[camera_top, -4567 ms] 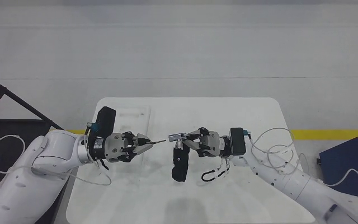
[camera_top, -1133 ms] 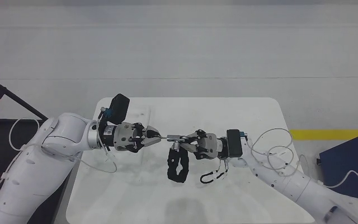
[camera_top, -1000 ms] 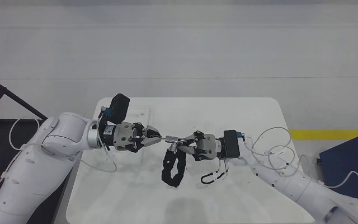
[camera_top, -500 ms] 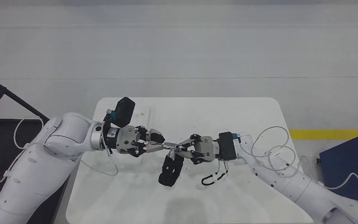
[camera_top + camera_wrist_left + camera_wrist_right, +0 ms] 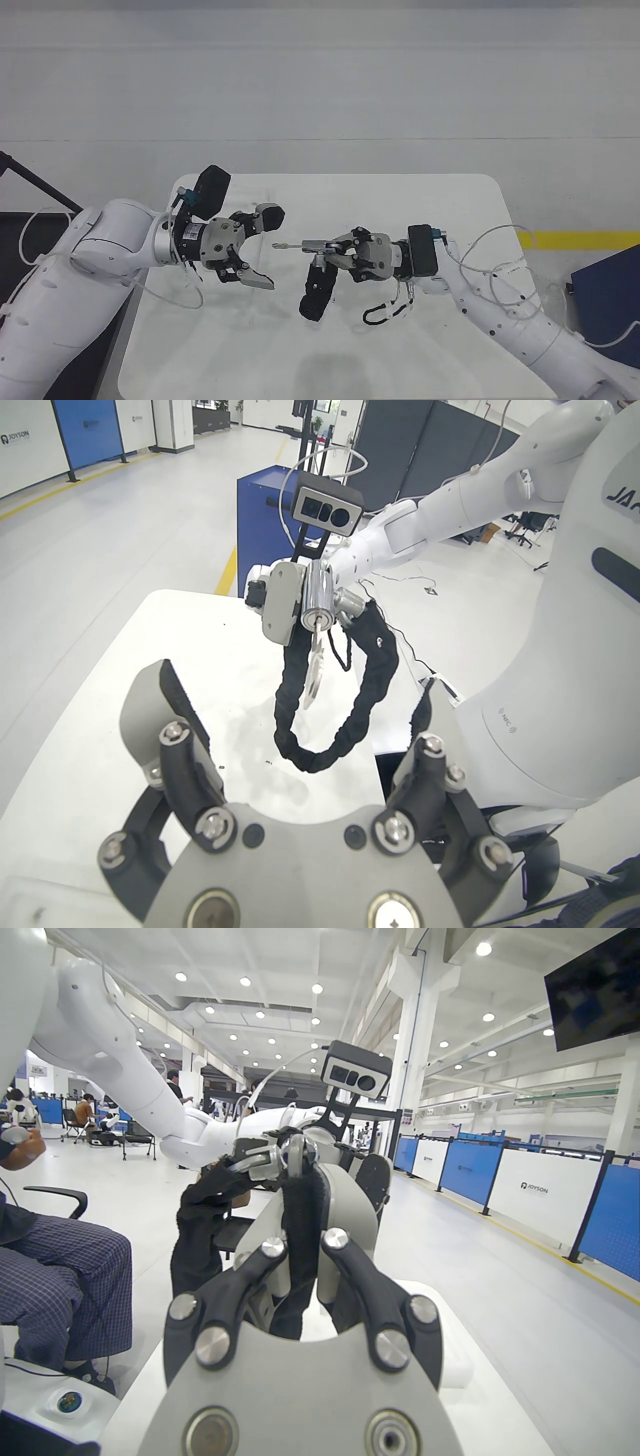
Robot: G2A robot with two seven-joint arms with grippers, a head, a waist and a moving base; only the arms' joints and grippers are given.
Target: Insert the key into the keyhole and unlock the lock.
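Observation:
A silver cylinder lock with a black fabric-covered chain loop is held above the white table; my right gripper is shut on it. The key sticks out of the keyhole toward my left gripper, which is open, a short way off and touching nothing. In the left wrist view the key hangs from the lock face, ahead of the spread left gripper. In the right wrist view the right gripper clamps the lock and chain.
A thin black cord with a hook hangs above the table from the right wrist. A flat white sheet lies at the table's back left corner. The table front is bare.
My left gripper has let go of the key, opened and drawn back to the left. The key stays in the keyhole. The right arm has shifted the lock slightly right.

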